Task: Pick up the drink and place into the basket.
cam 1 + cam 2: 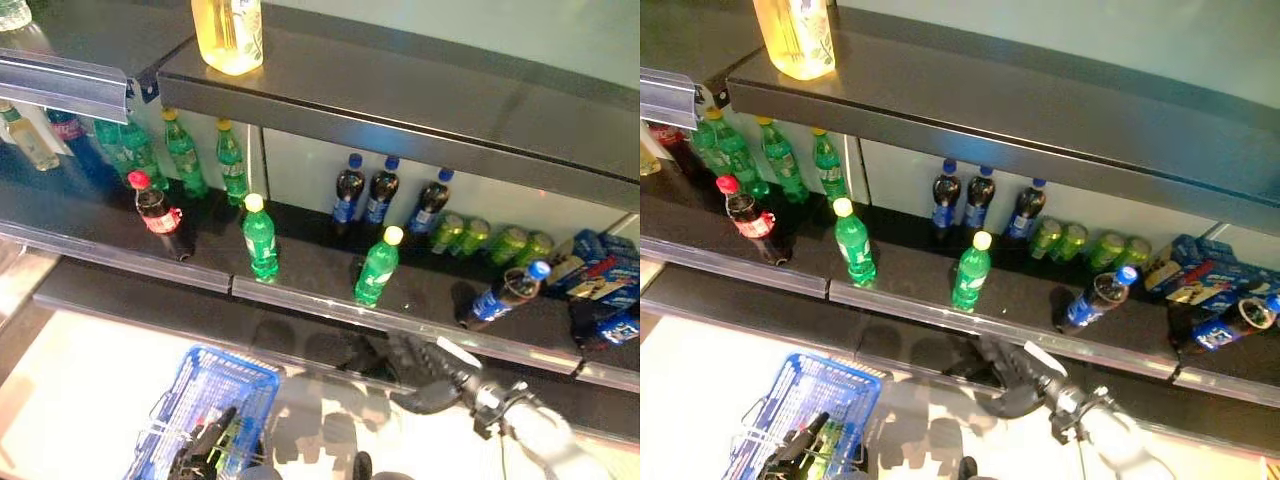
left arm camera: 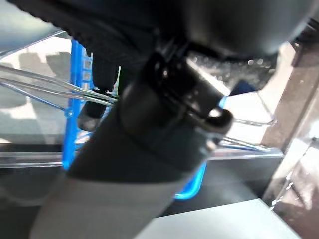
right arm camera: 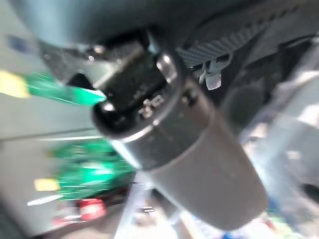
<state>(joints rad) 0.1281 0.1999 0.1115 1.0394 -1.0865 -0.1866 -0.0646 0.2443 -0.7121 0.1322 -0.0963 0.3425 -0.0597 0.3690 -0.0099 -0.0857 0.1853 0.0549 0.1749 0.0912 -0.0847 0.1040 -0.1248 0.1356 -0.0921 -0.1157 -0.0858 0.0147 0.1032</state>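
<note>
A green plastic bottle with a yellow cap (image 1: 378,267) is standing upright near the front edge of the dark middle shelf (image 1: 320,275), just above the right hand (image 1: 420,368), and nothing is gripping it. A second green plastic bottle of the same kind (image 1: 260,238) is standing to its left, also close to the front edge. The right hand, dark and ridged with a white cover on the thumb, is hanging below the shelf's clear plastic front rail (image 1: 400,322) with its fingers spread open and holding nothing.

The blue wire shopping basket (image 1: 205,412) is sitting low at the left, beneath the shelves. The left hand (image 1: 205,442) is at the basket's thin metal handles, dark fingers curled around the wires; green is showing through the mesh inside the basket, though what it is cannot be told.

Further back on the middle shelf, three dark cola bottles with blue caps and blue labels (image 1: 385,195) are standing in a row against the pale back wall. A similar blue-capped dark bottle (image 1: 503,295) is standing upright toward the right end, beside green cans (image 1: 490,240) standing upright and blue cartons (image 1: 600,262). At the left end a dark cola bottle with a red cap and red label (image 1: 158,212) is standing upright, with more green bottles (image 1: 190,155) behind it. On the top shelf (image 1: 420,95) a large clear jug of yellow liquid (image 1: 230,32) is standing at the left edge.
</note>
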